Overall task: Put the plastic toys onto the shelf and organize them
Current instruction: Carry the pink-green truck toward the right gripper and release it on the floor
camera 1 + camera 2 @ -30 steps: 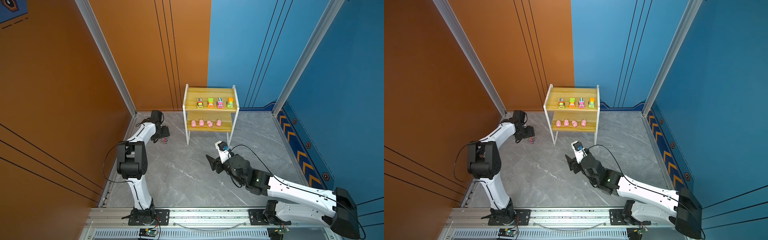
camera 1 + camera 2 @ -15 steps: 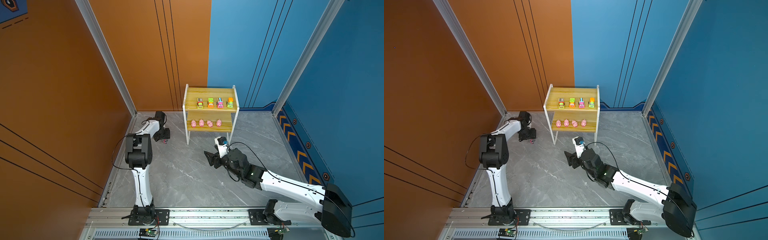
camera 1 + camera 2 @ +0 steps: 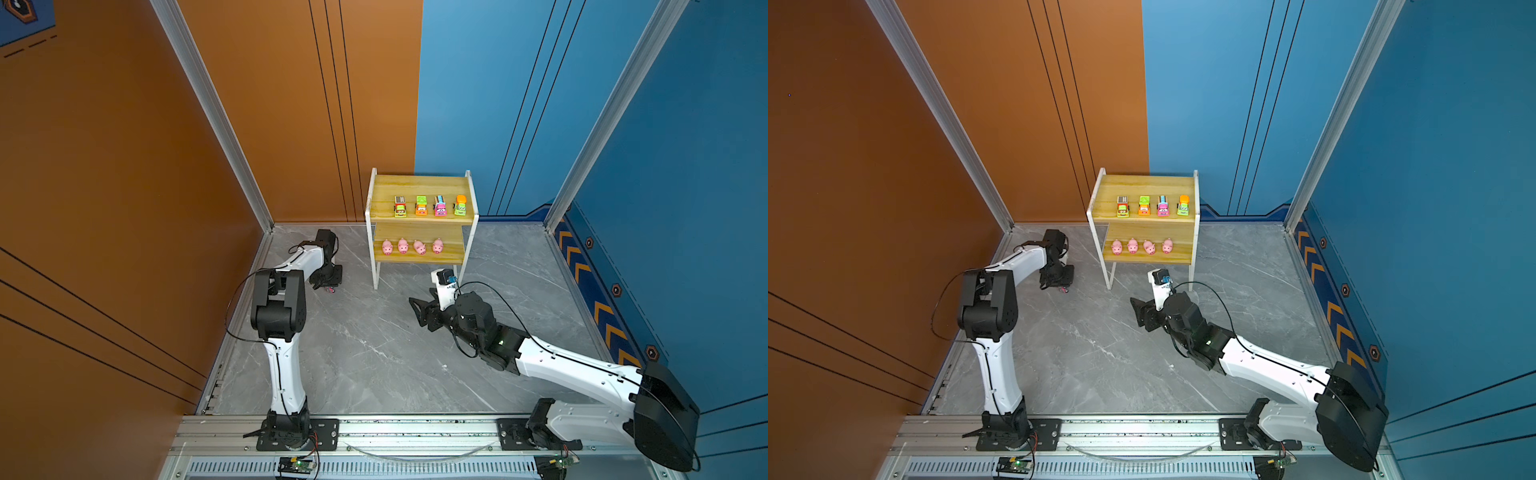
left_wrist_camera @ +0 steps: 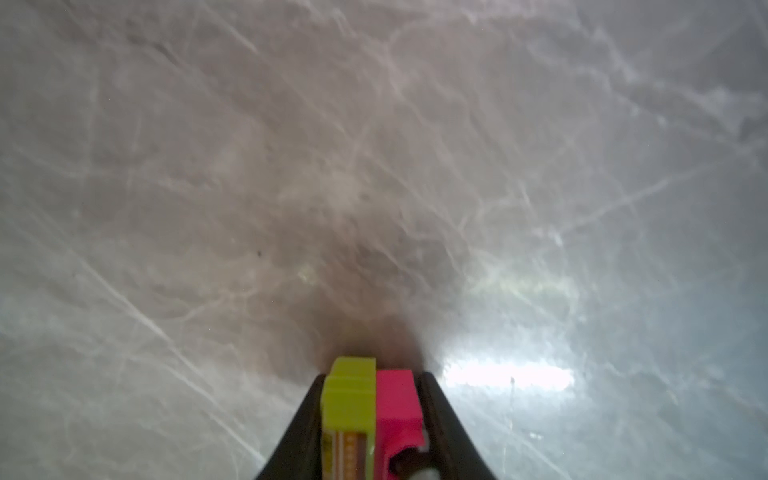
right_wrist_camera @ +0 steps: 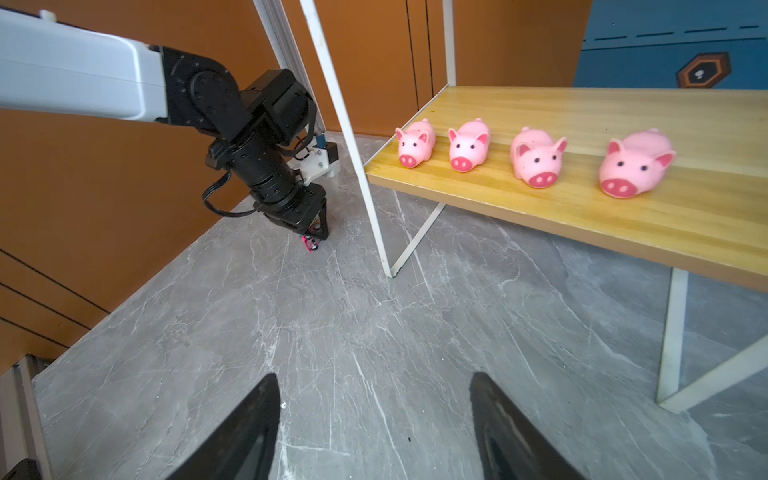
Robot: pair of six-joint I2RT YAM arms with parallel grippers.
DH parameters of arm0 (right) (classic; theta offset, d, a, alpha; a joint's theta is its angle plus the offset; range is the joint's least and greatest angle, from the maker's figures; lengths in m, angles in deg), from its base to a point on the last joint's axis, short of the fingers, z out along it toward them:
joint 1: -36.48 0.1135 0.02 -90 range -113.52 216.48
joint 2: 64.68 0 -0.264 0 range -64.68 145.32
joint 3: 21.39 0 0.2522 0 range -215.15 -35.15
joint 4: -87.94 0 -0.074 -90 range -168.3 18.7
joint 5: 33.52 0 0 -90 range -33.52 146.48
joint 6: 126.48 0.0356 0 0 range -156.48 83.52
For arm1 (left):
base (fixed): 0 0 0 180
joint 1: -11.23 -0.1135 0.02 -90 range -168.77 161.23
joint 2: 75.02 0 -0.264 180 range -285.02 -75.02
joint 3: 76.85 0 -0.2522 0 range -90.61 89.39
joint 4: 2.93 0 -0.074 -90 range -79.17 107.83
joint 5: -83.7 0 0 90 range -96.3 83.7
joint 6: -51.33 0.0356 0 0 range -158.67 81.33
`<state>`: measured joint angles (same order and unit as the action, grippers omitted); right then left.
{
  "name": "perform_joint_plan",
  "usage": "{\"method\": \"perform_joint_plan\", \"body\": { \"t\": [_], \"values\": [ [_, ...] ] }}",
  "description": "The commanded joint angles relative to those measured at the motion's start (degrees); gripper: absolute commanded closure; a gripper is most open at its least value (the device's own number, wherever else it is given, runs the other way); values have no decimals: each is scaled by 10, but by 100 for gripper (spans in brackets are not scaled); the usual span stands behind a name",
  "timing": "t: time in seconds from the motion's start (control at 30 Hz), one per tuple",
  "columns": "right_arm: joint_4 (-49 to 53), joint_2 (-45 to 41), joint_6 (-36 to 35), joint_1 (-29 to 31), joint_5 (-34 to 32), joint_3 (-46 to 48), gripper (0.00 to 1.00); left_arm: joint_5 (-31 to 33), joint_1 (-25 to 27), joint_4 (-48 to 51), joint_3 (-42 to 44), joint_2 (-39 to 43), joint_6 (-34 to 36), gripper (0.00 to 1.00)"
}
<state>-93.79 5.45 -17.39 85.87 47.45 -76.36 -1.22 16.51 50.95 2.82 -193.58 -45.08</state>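
My left fingers (image 4: 305, 419) are clenched on a pink and yellow-green car (image 4: 395, 403), low over the table (image 3: 374, 353), left of the shelf (image 3: 419, 183). Whether its wheels touch the table I cannot tell. My right fingers (image 5: 249, 428) are apart and hold nothing, on the near side of the shelf. On the upper board stand four cars (image 3: 421, 205), and on the lower one four pigs (image 3: 403, 245), each in a row.

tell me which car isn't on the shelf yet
The pink-and-green car, held in the left gripper down at the floor, left of the shelf. The other four cars stand in a row on its top board.
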Motion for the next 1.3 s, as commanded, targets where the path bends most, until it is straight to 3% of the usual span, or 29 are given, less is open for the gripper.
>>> {"method": "perform_joint_plan", "body": {
  "t": [0.0, 0.13, 0.27, 0.47, 0.73, 1.03, 1.13, 1.27],
  "values": [
    [31, -5, 23, -12, -15, 13, 28, 47, 39, 25, 62, 68, -25, 68],
    [48, -36, 35, -21, -30, 41, 29, 72, 82, 47, 150, 145, -58, 67],
    [57, -77, 47, -25, -45, 75, 29, 88, 159, 56, 229, 217, -100, 66],
    [100, -150, 65, -28, -84, 117, 30, 159, 290, 79, 251, 236, -149, 64],
    [232, -282, 127, -55, -173, 153, 31, 307, 407, 131, 135, 115, -132, 64],
    [390, -422, 170, -110, -226, 148, 32, 493, 506, 171, -20, -57, -58, 63],
    [416, -448, 169, -123, -234, 140, 33, 534, 525, 168, -65, -100, -30, 63],
    [438, -450, 160, -135, -241, 122, 33, 532, 542, 159, -103, -137, -14, 62]
  ]
}}
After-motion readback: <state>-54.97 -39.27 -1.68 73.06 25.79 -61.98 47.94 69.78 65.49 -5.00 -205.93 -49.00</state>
